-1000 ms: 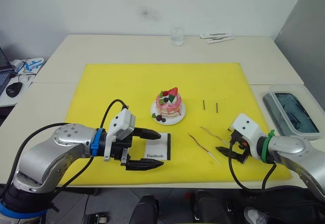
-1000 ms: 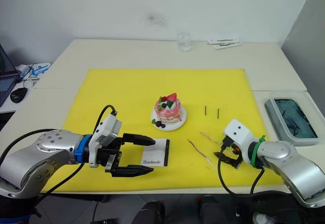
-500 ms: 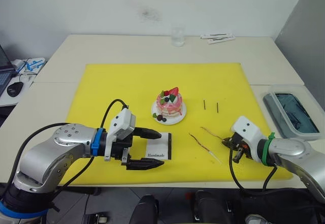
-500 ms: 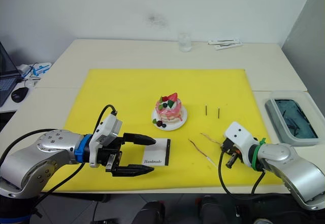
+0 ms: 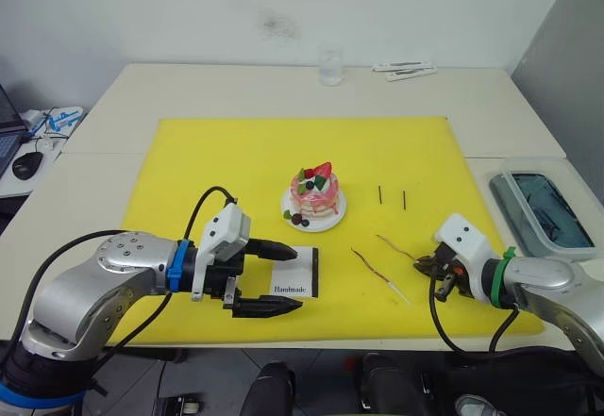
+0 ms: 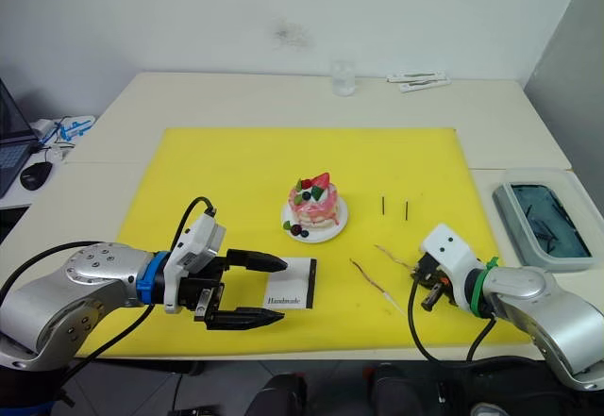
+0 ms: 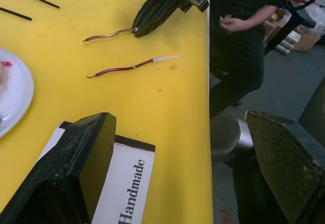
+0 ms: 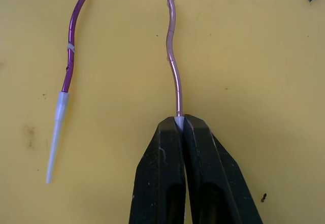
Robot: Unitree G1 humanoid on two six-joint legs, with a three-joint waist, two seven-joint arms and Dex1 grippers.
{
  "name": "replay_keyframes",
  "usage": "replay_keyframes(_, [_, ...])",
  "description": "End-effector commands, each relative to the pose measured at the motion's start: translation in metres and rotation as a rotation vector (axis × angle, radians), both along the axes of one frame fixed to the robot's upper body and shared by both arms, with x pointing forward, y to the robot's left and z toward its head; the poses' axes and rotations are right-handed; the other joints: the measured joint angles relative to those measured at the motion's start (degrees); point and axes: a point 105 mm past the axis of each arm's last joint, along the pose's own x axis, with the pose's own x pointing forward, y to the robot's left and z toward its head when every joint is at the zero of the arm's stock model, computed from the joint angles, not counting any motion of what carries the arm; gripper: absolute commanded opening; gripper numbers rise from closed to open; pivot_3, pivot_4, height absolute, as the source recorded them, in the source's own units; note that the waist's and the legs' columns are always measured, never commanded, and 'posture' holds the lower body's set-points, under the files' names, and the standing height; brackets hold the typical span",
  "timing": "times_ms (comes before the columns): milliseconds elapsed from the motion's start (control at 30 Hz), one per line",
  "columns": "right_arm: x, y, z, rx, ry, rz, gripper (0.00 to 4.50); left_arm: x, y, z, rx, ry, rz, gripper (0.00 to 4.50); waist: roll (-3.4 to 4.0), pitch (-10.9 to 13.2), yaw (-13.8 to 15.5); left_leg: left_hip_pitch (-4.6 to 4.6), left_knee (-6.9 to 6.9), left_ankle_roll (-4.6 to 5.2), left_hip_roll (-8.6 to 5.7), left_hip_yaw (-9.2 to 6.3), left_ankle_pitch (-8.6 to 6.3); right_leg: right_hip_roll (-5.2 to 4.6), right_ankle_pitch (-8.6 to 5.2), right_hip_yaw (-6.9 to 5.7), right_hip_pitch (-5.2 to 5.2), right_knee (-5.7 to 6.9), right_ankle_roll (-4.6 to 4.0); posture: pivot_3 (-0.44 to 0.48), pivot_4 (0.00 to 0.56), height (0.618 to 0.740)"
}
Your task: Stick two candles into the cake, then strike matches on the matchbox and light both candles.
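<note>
A small round pink-and-white cake (image 5: 314,195), topped with a red strawberry, green leaves and dark berries, is seen on a white plate at the centre of the frame. Two short, straight dark matches (image 5: 379,194) lie parallel just right of it, slightly apart. Lower right of the cake, two thin wavy reddish-brown candles (image 8: 68,61) with pale ends are laid flat; the pale end of one candle (image 8: 173,66) is pinched at its tip. A flat white matchbox (image 5: 295,278), lettered "Handmade" with a black strip, lies at lower centre-left.
</note>
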Motion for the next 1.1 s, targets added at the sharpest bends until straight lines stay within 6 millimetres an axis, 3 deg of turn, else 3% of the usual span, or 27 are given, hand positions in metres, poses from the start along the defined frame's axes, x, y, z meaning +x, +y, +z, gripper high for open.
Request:
replay_keyframes(33, [-0.004, 0.004, 0.010, 0.036, -0.019, 0.033, 0.07, -0.002, 0.001, 0.011, -0.002, -0.051, -0.007, 4.50, 0.00, 0.00, -0.01, 0.00, 0.00, 0.00, 0.00, 0.00, 0.00, 0.00, 0.00, 0.00, 0.00, 0.00, 0.00, 0.000, 0.150, 0.740])
replay_keyframes(400, [-0.006, 0.001, 0.019, 0.081, -0.002, 0.047, 0.07, -0.001, 0.001, 0.013, -0.005, -0.054, -0.004, 4.50, 0.00, 0.00, -0.02, -0.01, -0.02, 0.00, 0.00, 0.01, 0.00, 0.00, 0.00, 0.00, -0.02, 0.00, 0.00, 0.000, 0.150, 0.740])
replay_keyframes(600, [-0.009, -0.037, 0.031, -0.015, -0.010, 0.003, 0.07, -0.004, -0.002, 0.014, -0.012, -0.049, -0.022, 4.50, 0.00, 0.00, 0.06, -0.09, -0.01, 0.00, -0.01, 0.01, 0.00, 0.00, 0.00, -0.01, -0.05, -0.05, 0.01, 0.000, 0.150, 0.740])
replay_keyframes(800, [-0.015, -0.076, 0.031, -0.181, -0.021, 0.028, 0.07, -0.008, -0.009, 0.016, -0.024, -0.046, -0.056, 4.50, -0.01, 0.01, 0.05, -0.13, -0.02, 0.00, 0.01, 0.03, 0.00, -0.01, -0.01, -0.03, -0.09, -0.05, 0.01, 0.000, 0.150, 0.740])
replay_keyframes(1100, [-0.023, -0.097, 0.025, -0.226, 0.013, 0.067, 0.07, -0.011, -0.013, 0.017, -0.028, -0.037, -0.081, 4.50, -0.03, 0.02, -0.10, -0.09, 0.02, 0.00, 0.02, 0.10, 0.00, 0.00, 0.00, 0.03, -0.09, -0.02, 0.02, 0.000, 0.150, 0.740])
